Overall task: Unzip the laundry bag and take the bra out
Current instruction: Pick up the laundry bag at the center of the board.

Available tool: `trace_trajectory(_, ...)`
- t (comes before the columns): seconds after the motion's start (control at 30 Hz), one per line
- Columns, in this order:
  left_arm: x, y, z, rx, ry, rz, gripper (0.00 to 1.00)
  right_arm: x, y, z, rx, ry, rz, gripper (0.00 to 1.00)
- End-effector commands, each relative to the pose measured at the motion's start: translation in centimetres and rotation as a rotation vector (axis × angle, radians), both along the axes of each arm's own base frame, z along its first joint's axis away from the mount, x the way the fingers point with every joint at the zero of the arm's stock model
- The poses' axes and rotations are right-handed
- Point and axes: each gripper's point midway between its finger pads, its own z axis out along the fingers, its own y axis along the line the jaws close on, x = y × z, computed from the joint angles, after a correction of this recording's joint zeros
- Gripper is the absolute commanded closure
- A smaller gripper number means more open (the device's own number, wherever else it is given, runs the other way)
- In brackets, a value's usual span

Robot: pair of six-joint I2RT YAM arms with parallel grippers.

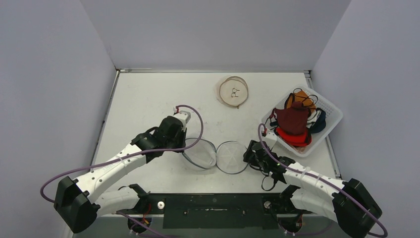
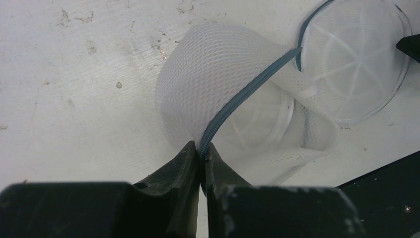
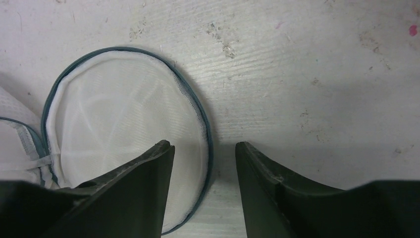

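Your left gripper (image 2: pixel 202 151) is pinching the grey zipper (image 2: pixel 247 91) on the laundry bag (image 1: pixel 216 156), which lies spread in two round halves near the centre of the table (image 1: pixel 148 99). Your right gripper (image 3: pixel 204 148) is spread apart over the right half's rim. A basket (image 1: pixel 335 115) of garments sits at the right.

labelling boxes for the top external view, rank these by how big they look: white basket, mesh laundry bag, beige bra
1. white basket, largest
2. mesh laundry bag, counting both opened halves together
3. beige bra, smallest; it lies farther from the camera, but the difference looks clear anyway
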Motion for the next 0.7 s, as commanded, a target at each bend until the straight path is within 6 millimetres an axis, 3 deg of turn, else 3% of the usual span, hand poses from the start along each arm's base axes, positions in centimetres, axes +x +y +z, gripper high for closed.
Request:
trace_trajectory(0.0, 0.5, -1.3, 1.4, -0.099, -0.035, 0.009, 0.94, 1.0, 0.9, 0.3, 0.032, -0.037, -0.011, 0.53)
trace_trajectory(0.17, 0.2, -1.6, 1.3, -0.129, -0.027, 0.012, 0.98, 0.3, 0.4, -1.1, 0.010, -0.012, -0.014, 0.73)
trace_trajectory(0.3, 0.0, -1.6, 1.5, -0.146, -0.022, 0.019, 1.00, 0.6, 0.2, 0.2, 0.009, -0.045, -0.020, 0.94)
trace_trajectory(0.4, -0.3, -1.7, 2.2, -0.182, -0.029, 0.033, 1.00, 1.8, 0.2, 4.1, 0.000, -0.134, -0.012, 0.95)
trace_trajectory(0.6, -0.2, -2.4, 4.7, -0.329, -0.066, 0.101, 1.00, 4.7, 0.6, 15.9, -0.086, -0.315, 0.063, 0.95)
trace_trajectory(0.67, -0.2, -3.2, 5.7, -0.404, -0.073, 0.109, 1.00, 5.1, 1.0, 18.6, -0.125, -0.330, 0.116, 0.95)
